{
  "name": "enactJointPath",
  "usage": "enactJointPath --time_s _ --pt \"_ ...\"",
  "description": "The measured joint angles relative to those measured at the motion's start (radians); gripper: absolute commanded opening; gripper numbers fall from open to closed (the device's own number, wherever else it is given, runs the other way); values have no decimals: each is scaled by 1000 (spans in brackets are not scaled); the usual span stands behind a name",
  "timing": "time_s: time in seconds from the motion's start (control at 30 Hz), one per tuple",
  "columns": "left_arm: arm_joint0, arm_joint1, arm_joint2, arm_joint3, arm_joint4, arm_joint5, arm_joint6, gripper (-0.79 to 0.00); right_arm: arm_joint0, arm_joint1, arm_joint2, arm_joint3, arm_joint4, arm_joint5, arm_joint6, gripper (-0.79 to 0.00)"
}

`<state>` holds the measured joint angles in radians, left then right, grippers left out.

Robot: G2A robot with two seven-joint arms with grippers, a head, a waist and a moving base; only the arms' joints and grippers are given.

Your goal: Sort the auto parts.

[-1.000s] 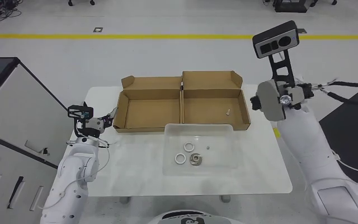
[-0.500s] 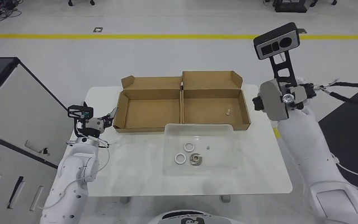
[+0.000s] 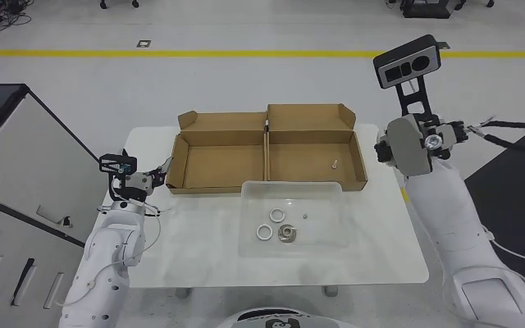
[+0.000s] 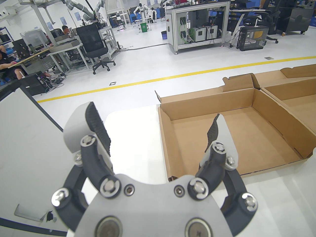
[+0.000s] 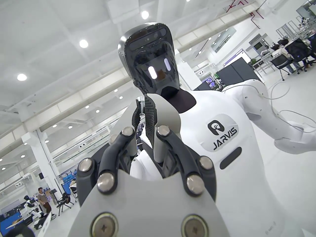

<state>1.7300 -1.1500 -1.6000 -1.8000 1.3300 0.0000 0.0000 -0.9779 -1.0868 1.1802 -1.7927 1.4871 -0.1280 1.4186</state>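
While my right gripper [image 5: 144, 104], clamped on a small screw [image 5: 140, 102], drifts a little outward from the table [image 3: 377, 246], the left gripper [image 4: 154, 114] waits, fingers apart, near the left box [image 4: 222, 134]. I judge the screw unsorted; other parts [image 3: 279, 216] lie in the clear tray [image 3: 328, 239].

Brown boxes [image 3: 221, 168]; white table [image 3: 197, 246]; clear tray [image 3: 321, 239]; white rings [image 3: 278, 216]; silver bolt [image 5: 141, 99]; yellow floor line [image 3: 246, 53].

A white table [image 3: 205, 262] stood on the workshop floor. A yellow line [image 3: 164, 53] ran beyond the table's far edge, with a floor plate [image 3: 144, 43] past it. A white cabinet [image 3: 33, 156] stood just off the table's left side.
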Motion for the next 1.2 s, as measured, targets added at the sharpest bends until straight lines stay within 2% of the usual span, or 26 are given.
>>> enactJointPath --time_s 0.23,0.37,0.53,0.77,0.9,1.03,1.2 --pt "0 0 0 0 0 0 0 0 -1 1 3 -3 -10 7 -9 -785" --pt "0 0 0 0 0 0 0 0 -18 13 60 -5 -151 61 -73 -785" --pt "0 0 0 0 0 0 0 0 -66 42 194 28 -307 154 -74 -785" --pt "0 0 0 0 0 0 0 0 -147 94 396 58 -616 327 -61 -785" --pt "0 0 0 0 0 0 0 0 -135 124 447 61 -852 410 -49 -785" --pt "0 0 0 0 0 0 0 0 -81 152 423 67 -1164 424 -16 -785" --pt "0 0 0 0 0 0 0 0 27 164 298 129 -1452 383 0 -785"
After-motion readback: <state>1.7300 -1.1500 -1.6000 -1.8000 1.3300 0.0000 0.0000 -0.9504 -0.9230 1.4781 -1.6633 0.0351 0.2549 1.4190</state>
